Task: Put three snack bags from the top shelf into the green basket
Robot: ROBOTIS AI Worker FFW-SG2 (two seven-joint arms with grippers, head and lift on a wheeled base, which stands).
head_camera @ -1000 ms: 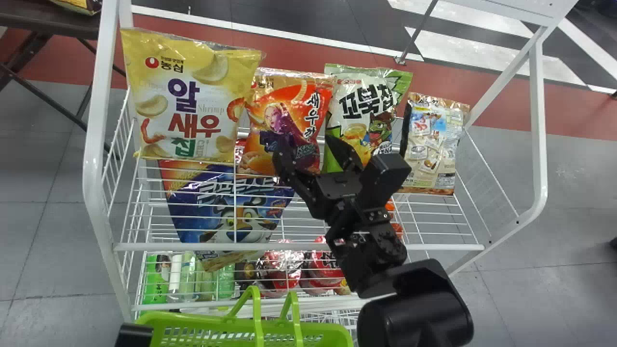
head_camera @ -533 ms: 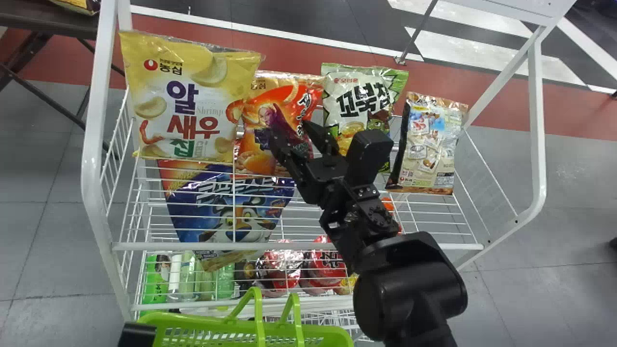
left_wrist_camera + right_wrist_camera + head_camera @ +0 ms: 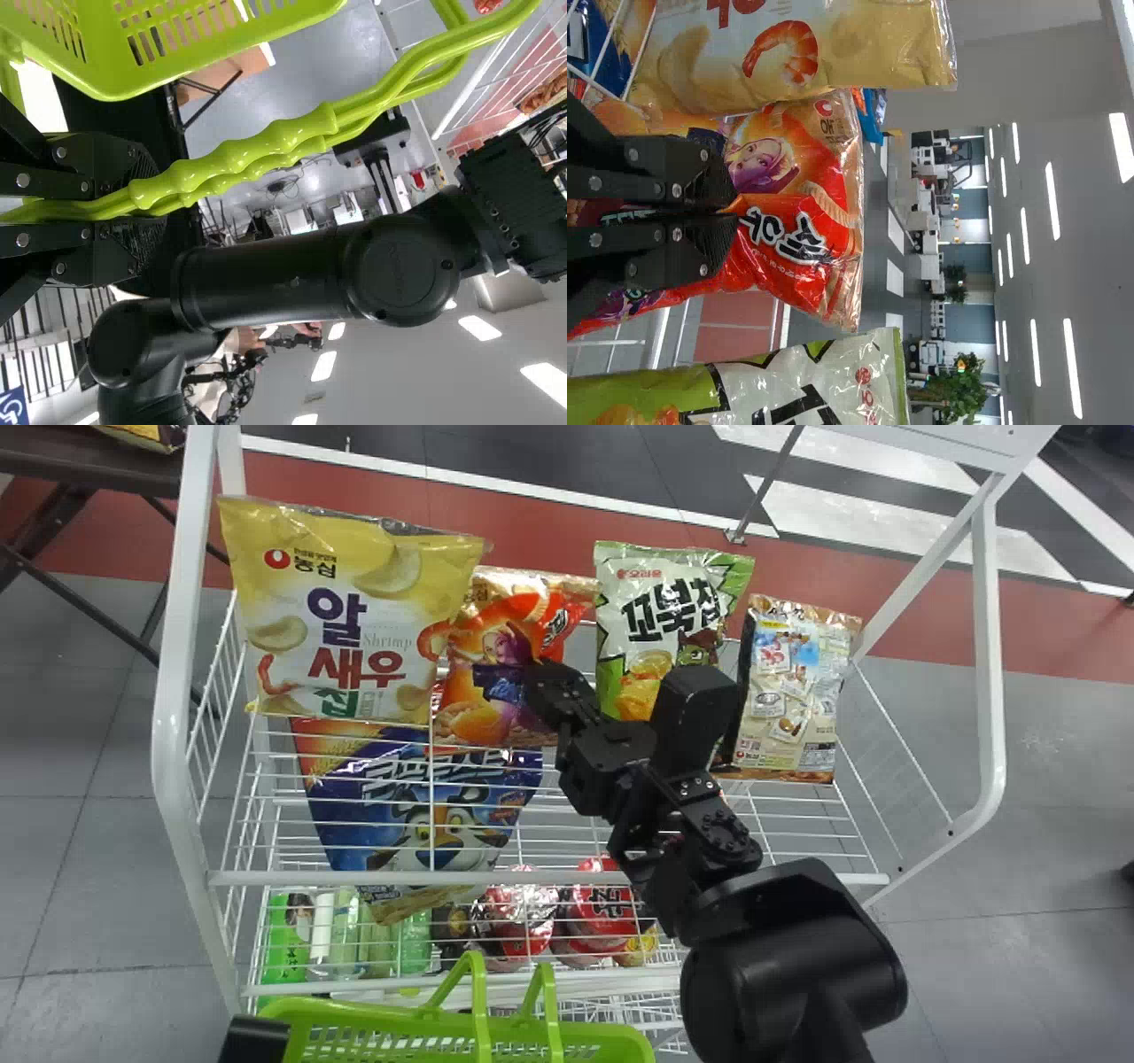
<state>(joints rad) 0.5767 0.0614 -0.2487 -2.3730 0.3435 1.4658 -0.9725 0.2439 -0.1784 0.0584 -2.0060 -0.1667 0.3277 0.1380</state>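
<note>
Over the orange shrimp snack bag (image 3: 496, 664) on the top shelf, my right gripper (image 3: 542, 669) pinches its front. In the right wrist view the fingers of my right gripper (image 3: 735, 211) are closed together on a fold of the orange bag (image 3: 806, 164), which creases around them. A black part of my left gripper (image 3: 252, 1041) shows at the bottom edge, beside the green basket (image 3: 372, 1017). In the left wrist view my left gripper (image 3: 146, 208) is shut on the handles (image 3: 257, 159) of the basket (image 3: 204, 53).
A yellow snack bag (image 3: 345, 620) stands left of the orange one; a green-white bag (image 3: 664, 620) and a brown-edged bag (image 3: 793, 691) stand to its right. A blue bag (image 3: 425, 815) lies lower. The white rack's front rail (image 3: 549, 879) runs before the shelf.
My right gripper's fingers have closed from open onto the orange bag, whose right side has drawn inward. The yellow bag's top has sunk slightly. The left arm stays nearly still.
</note>
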